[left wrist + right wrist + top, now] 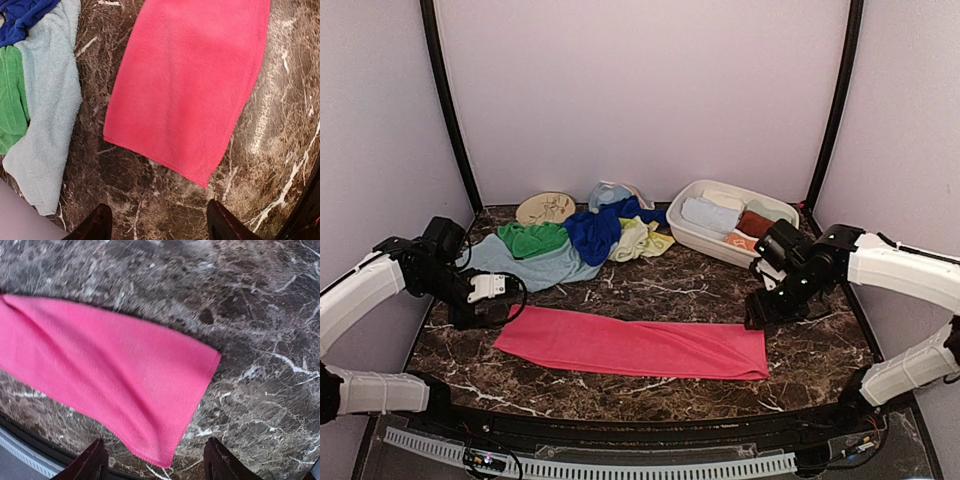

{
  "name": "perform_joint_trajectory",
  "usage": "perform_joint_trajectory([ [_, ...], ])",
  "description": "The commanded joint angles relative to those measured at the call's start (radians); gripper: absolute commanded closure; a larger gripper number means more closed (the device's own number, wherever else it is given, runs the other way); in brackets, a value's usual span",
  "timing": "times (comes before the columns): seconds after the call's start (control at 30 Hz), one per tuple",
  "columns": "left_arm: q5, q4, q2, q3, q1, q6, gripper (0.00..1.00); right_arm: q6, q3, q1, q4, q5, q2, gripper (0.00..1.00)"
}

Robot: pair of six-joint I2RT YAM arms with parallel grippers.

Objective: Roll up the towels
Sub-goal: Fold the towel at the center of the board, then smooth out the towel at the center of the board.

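Note:
A pink towel point(630, 343) lies folded into a long flat strip across the front of the marble table. It also shows in the left wrist view point(190, 85) and the right wrist view point(110, 375). My left gripper point(488, 313) is open and empty, just off the strip's left end; its fingertips point(97, 225) frame bare marble below the towel's edge. My right gripper point(760, 312) is open and empty, above the strip's right end; its fingertips point(95, 460) straddle the towel's near corner.
A pile of loose towels, light blue point(535, 265), green point(532, 238), dark blue point(595, 230) and yellow point(642, 240), lies at the back left. A white basin point(692, 238) with rolled towels stands at the back right. A round tan pad point(545, 207) lies behind the pile.

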Motion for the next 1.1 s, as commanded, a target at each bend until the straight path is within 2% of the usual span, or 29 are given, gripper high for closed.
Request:
perform_joint_trajectory([
  [0.0, 0.081, 0.078, 0.124, 0.052, -0.008, -0.065, 0.41, -0.039, -0.012, -0.089, 0.139, 0.014, 0.075, 0.38],
  [0.07, 0.090, 0.159, 0.196, 0.057, -0.026, -0.116, 0.48, -0.047, -0.032, -0.109, 0.188, 0.009, 0.129, 0.41],
  [0.23, 0.057, 0.310, 0.342, 0.013, -0.089, -0.198, 0.56, -0.042, -0.099, -0.152, 0.322, -0.026, 0.232, 0.48],
  [0.4, -0.033, 0.409, 0.402, -0.082, -0.139, -0.199, 0.59, -0.034, -0.144, -0.181, 0.368, 0.012, 0.282, 0.53],
  [0.5, -0.121, 0.441, 0.420, -0.119, -0.138, -0.184, 0.64, -0.011, -0.167, -0.215, 0.381, 0.045, 0.280, 0.60],
  [0.83, -0.162, 0.390, 0.334, -0.187, -0.137, -0.164, 0.57, 0.075, -0.212, -0.258, 0.458, 0.128, 0.214, 0.64],
  [0.93, -0.156, 0.351, 0.303, -0.194, -0.136, -0.175, 0.56, 0.068, -0.207, -0.259, 0.454, 0.111, 0.188, 0.62],
  [1.07, -0.152, 0.300, 0.252, -0.182, -0.137, -0.181, 0.49, 0.035, -0.189, -0.258, 0.427, 0.104, 0.153, 0.58],
])
